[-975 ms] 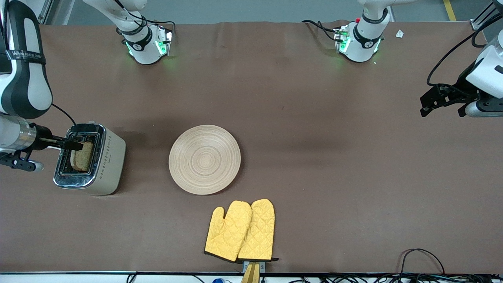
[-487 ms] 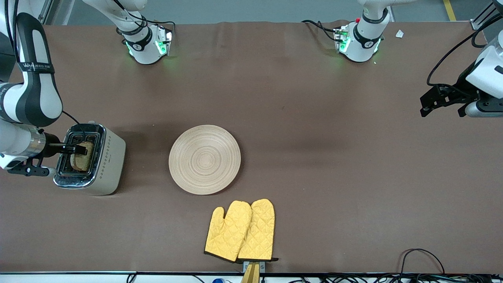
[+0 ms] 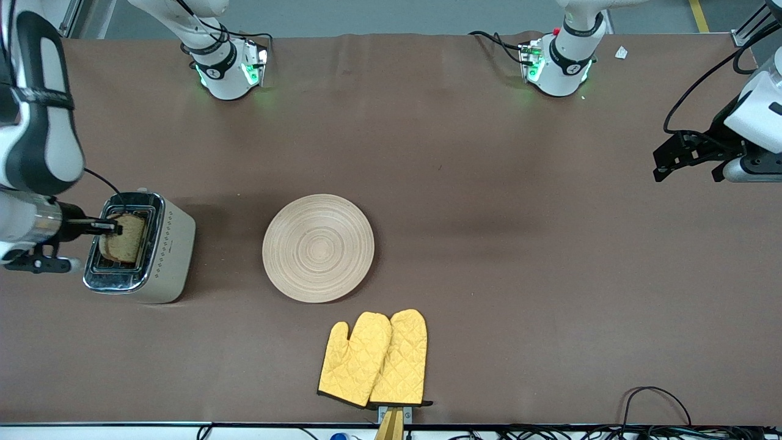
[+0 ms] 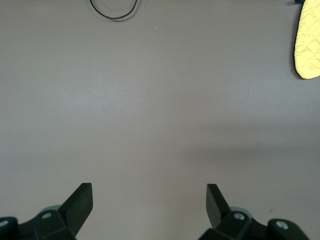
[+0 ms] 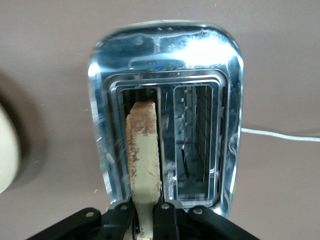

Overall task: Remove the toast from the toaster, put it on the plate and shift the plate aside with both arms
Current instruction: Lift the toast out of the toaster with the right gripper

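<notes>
Toast [image 3: 124,238] half-hidden in toaster [image 3: 160,247], pinched by right gripper [image 3: 116,228]; left gripper [image 4: 149,205] spread, waiting

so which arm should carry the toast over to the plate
Right. The right gripper already has its jaws shut on the toast above the toaster; the left gripper waits open at the left arm's end, away from the plate.

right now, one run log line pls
right gripper: shut on toast in toaster | left gripper: open, waiting | plate: bare

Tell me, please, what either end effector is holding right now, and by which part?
The right end effector is shut on the toast, pinching its top crust edge over the toaster. The left end effector is open, holding nothing.
</notes>
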Action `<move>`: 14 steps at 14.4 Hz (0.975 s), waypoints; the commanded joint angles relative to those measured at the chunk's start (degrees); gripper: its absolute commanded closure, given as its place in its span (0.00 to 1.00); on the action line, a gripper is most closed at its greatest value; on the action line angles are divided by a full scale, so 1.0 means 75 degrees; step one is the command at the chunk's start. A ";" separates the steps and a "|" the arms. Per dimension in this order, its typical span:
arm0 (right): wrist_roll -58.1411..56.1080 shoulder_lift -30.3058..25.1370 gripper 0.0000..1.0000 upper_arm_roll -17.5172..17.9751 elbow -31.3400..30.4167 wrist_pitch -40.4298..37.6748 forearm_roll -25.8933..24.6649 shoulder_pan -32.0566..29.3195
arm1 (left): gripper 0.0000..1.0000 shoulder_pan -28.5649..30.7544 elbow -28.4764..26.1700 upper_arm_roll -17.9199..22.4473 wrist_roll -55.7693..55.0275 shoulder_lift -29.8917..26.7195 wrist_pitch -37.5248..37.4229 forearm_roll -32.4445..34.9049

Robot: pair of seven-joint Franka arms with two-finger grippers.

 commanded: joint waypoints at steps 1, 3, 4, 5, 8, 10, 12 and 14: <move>0.0007 -0.0513 0.99 0.0191 0.0831 -0.1023 0.0512 0.0144 | 0.00 0.0023 0.0126 -0.0042 0.0043 0.0049 -0.0034 0.0163; 0.0474 -0.0586 0.99 0.0274 0.0773 -0.1141 0.0560 0.0646 | 0.00 0.0023 0.0126 -0.0042 0.0043 0.0050 -0.0034 0.0163; 0.0523 -0.0574 0.99 0.0274 0.0622 -0.1118 0.0769 0.1020 | 0.00 0.0023 0.0126 -0.0042 0.0043 0.0050 -0.0034 0.0163; 0.0616 -0.0562 0.99 0.0251 0.0226 -0.0805 0.1119 0.1383 | 0.00 0.0023 0.0115 -0.0042 0.0043 0.0050 -0.0034 0.0163; 0.1097 -0.0527 0.99 0.0263 -0.1308 0.1114 0.2639 0.1737 | 0.00 0.0034 0.0115 -0.0042 0.0043 0.0038 -0.0034 0.0163; 0.1074 -0.0515 1.00 0.0274 -0.2246 0.2251 0.4255 0.1867 | 0.00 0.0034 0.0115 -0.0042 0.0043 0.0050 -0.0034 0.0163; 0.1062 -0.0306 1.00 0.0263 -0.2625 0.2887 0.5361 0.2205 | 0.00 0.0034 0.0115 -0.0042 0.0043 0.0050 -0.0034 0.0163; 0.1074 0.0127 1.00 0.0274 -0.2626 0.3146 0.5634 0.2557 | 0.00 0.0034 0.0115 -0.0042 0.0043 0.0038 -0.0034 0.0163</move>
